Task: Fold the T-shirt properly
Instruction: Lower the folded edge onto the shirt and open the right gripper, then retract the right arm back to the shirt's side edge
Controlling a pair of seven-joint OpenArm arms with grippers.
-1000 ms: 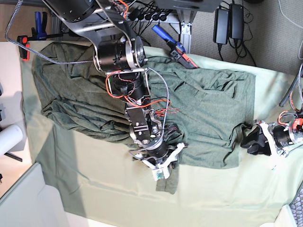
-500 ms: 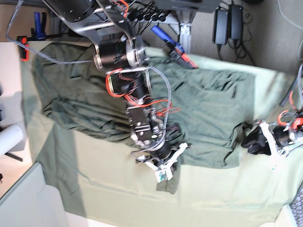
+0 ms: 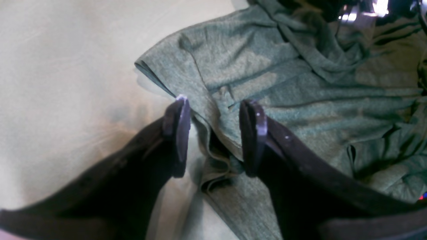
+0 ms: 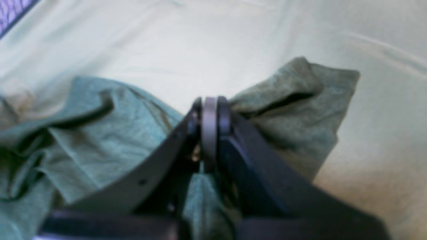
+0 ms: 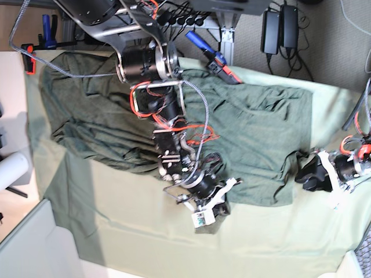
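— What are the grippers doing?
— The right gripper (image 4: 209,133) is pinched tight on a bunched fold of the dark heathered grey-green knit T-shirt (image 4: 100,133). The left gripper (image 3: 215,133) stands spread, straddling a hem.
— And the shirt?
— Spread rumpled across the pale mint-green table sheet (image 5: 116,231).

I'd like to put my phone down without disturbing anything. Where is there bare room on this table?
The sheet is bare along the near edge, below the T-shirt and beside the right gripper. A small patch lies below the left gripper. The middle is crowded: the shirt and the right arm cover it.
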